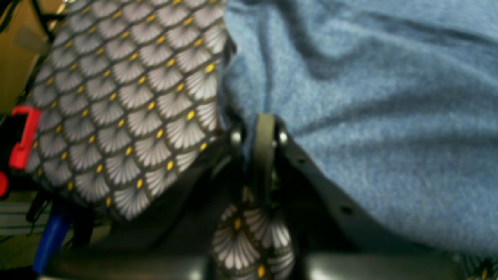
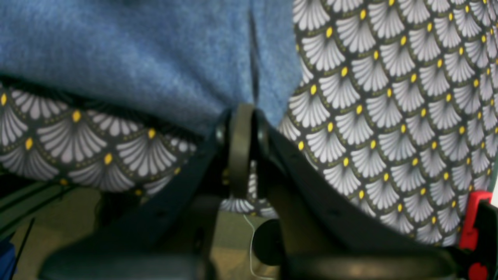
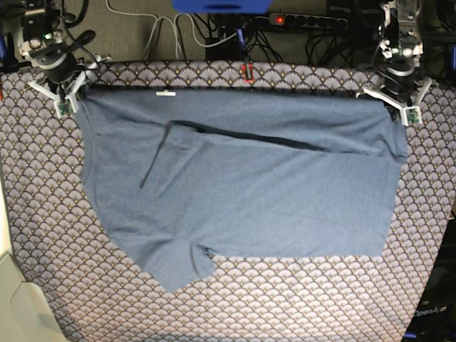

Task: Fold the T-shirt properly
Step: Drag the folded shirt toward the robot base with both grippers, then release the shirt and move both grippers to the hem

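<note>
The T-shirt (image 3: 242, 192) is spread over the scallop-patterned tablecloth (image 3: 299, 299), its far edge drawn straight along the back of the table, a small white label (image 3: 165, 92) showing there. The far corner on the base view's left is pinched in the closed left gripper (image 1: 258, 132), and the opposite far corner is clamped in the closed right gripper (image 2: 241, 120)

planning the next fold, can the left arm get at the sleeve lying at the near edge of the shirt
Probably not right now: the left tool is shut on the T-shirt's far corner, and the sleeve lies diagonally across the cloth.
</note>
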